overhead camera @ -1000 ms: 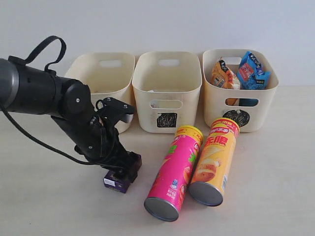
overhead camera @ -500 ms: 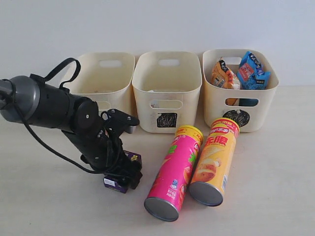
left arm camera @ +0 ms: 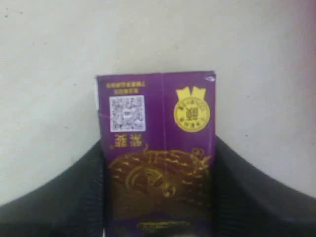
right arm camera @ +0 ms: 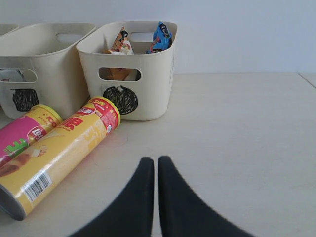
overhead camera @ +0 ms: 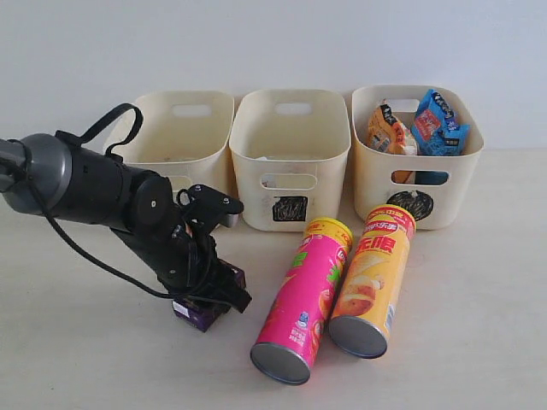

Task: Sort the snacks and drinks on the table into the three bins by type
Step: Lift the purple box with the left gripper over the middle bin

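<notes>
A small dark purple box (overhead camera: 197, 315) (left arm camera: 155, 128) lies on the table (overhead camera: 479, 333) in front of the left bin (overhead camera: 152, 115). My left gripper (overhead camera: 210, 299) (left arm camera: 158, 143) is down over it, black fingers (left arm camera: 84, 187) pressed against both long sides of the box. The pink tube (overhead camera: 303, 299) (right arm camera: 19, 140) and the yellow-orange tube (overhead camera: 372, 278) (right arm camera: 59, 153) lie side by side before the middle bin (overhead camera: 291, 162). In the right bin (overhead camera: 453, 171) (right arm camera: 148, 64) stand an orange bag (overhead camera: 386, 128) and a blue bag (overhead camera: 438, 124). My right gripper (right arm camera: 156, 160) is shut and empty over bare table; the exterior view does not show it.
The three bins stand in a row against the pale wall at the back. The left arm's black cable loops up over its wrist (overhead camera: 120, 120). Something pale shows through the middle bin's handle slot (right arm camera: 12, 75). Bare table lies to the right of the tubes.
The left gripper has settled lower over the purple box and its fingers have come in against the box's sides. The box shifted slightly left. The right gripper and the tubes have not moved.
</notes>
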Available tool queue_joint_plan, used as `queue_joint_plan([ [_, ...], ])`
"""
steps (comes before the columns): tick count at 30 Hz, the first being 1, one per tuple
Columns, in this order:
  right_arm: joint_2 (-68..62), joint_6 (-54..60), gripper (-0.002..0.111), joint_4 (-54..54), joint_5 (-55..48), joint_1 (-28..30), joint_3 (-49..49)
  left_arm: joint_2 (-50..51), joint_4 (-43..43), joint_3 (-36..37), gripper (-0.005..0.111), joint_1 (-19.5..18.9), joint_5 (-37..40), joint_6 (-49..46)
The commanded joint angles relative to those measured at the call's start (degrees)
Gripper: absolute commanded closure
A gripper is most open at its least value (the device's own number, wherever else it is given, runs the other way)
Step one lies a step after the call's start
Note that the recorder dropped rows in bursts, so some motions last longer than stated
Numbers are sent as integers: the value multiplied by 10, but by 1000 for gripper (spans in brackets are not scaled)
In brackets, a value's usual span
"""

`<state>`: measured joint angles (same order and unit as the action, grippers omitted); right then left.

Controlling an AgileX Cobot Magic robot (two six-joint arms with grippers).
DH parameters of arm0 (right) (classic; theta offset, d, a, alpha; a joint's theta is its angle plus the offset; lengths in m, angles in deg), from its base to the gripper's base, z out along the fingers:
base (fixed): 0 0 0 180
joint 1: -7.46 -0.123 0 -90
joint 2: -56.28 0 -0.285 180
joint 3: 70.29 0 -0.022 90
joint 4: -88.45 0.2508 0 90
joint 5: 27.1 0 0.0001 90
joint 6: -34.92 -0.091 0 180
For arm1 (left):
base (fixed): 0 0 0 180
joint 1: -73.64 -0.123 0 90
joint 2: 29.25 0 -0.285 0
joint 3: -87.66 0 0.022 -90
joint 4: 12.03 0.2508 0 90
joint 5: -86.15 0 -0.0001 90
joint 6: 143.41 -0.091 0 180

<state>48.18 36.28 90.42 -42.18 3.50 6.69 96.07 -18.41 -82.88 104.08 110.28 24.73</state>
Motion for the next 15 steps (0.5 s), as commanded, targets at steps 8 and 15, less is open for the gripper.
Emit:
queue_joint_plan([
  [8,3,3,108,0,4,0,2,-108,4,2,103,1,61,3],
  [15,3,1,108,0,5,0,2,-196,15,2,103,1,92,-2],
])
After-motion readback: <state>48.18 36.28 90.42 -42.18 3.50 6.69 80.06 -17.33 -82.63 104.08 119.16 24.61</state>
